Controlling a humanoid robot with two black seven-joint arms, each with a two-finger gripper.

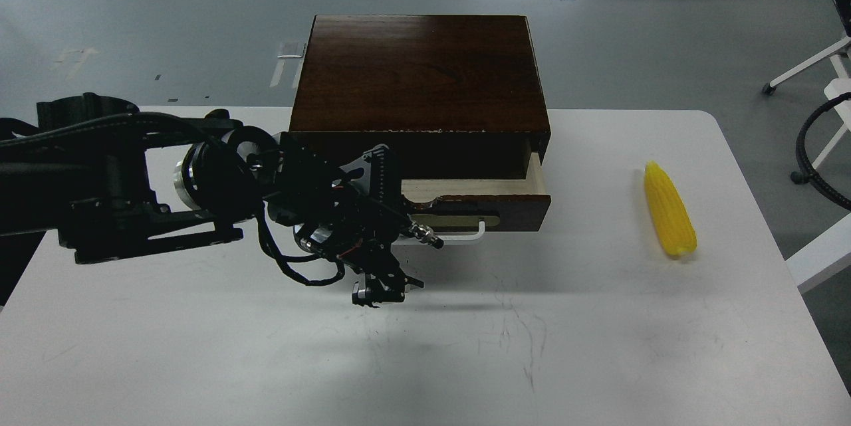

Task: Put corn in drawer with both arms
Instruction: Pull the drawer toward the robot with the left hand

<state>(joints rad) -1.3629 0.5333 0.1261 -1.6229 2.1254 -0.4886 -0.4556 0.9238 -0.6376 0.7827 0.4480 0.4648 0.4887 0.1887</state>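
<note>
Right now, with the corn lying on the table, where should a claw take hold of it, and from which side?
Grip the corn across its thick middle, coming down from above. It lies flat on the table right of the drawer, pointed tip away from the robot, so the claw should close across its width, not on the taper.

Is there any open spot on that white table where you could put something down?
Yes. The near half of the table is bare, and so is the strip between the drawer and the corn. It is crowded at the left, where the left arm and its tool hang in front of the drawer.
</note>
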